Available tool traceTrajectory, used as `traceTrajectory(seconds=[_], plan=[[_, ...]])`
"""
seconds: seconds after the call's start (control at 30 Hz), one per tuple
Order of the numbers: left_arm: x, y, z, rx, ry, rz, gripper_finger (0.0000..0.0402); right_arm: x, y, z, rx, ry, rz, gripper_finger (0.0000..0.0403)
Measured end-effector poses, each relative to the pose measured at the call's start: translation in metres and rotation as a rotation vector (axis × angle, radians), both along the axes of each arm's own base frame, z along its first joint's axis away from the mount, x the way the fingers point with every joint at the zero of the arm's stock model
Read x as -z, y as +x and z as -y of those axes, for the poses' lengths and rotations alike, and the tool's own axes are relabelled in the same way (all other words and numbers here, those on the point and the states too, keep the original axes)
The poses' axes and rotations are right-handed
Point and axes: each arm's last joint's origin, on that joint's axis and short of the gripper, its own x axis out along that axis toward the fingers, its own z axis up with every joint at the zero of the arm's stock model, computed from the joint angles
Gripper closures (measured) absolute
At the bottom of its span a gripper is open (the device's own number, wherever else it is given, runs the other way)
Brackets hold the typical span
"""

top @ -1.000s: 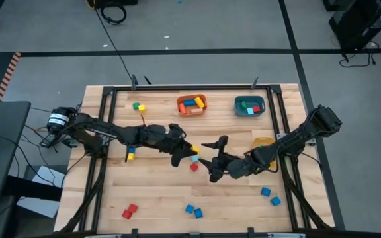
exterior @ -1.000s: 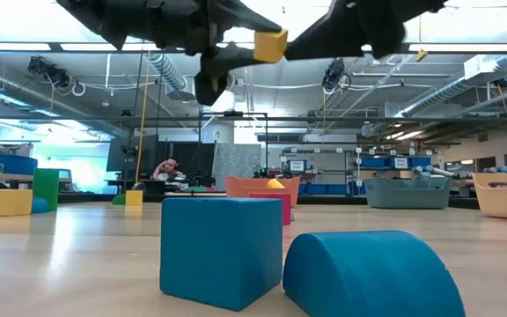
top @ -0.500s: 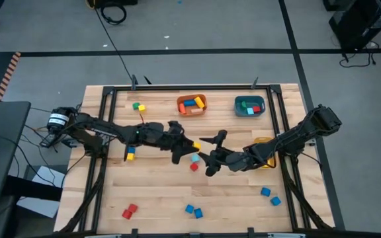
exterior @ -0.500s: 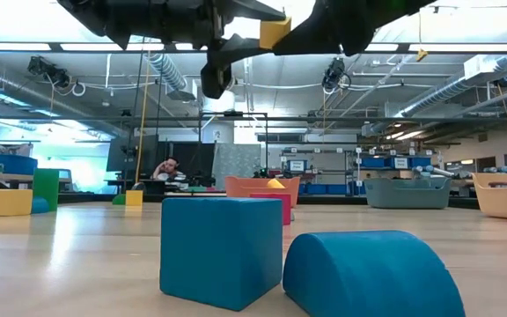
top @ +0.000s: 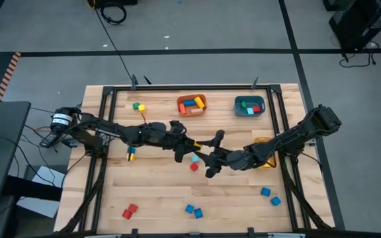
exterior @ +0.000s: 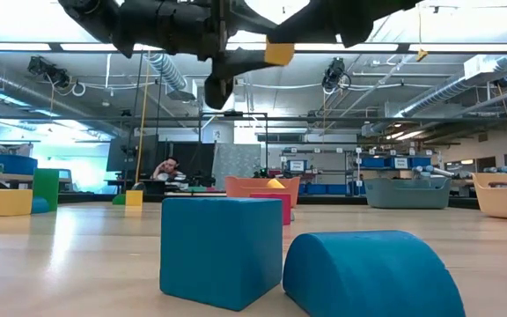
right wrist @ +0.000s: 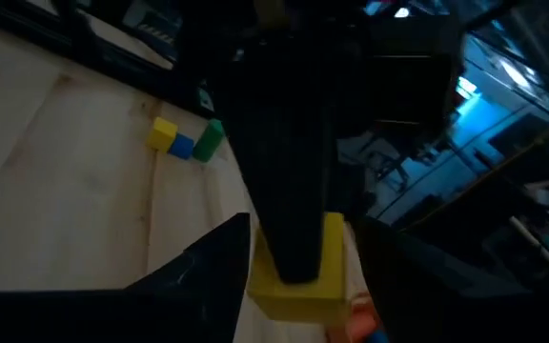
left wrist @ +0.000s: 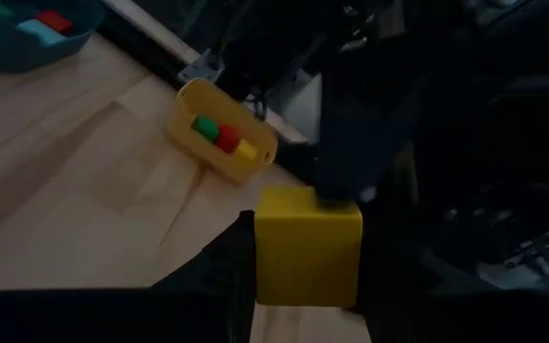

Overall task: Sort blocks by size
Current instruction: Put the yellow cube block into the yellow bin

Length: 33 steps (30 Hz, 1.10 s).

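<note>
Yellow block, low view: aloft, well above the counter and the blue blocks in front, pinched between dark fingers. High view: left tool and right tool tip to tip at mid-counter, the right drawn in closer than a second ago. Left wrist view: left tool clamped on the block. Right wrist view: right tool straddling it (narrowing, not yet gripping). Looks like a handover under way, with the drop into a bin to follow.
</note>
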Motion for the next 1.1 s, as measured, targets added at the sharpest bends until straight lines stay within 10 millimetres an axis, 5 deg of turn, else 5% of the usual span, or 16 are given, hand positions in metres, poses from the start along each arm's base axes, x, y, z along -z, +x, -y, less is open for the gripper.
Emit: traceTrajectory(seconds=[0.37, 0.73, 1.1], plan=[[-0.0074, 0.0011, 0.0015, 0.05, -0.013, 0.08, 0.0254, 0.0025, 0.0006, 0.0042, 0.013, 0.018, -0.018, 0.0186], [-0.0066, 0.0009, 0.0013, 0.05, -0.024, 0.068, 0.0254, 0.0014, 0.0009, 0.0047, 0.025, 0.015, -0.005, 0.0244], [-0.0052, 0.0008, 0.0005, 0.021, 0.054, 0.058, 0.0224, 0.0019, 0.001, 0.0044, 0.018, 0.026, -0.004, 0.0245]])
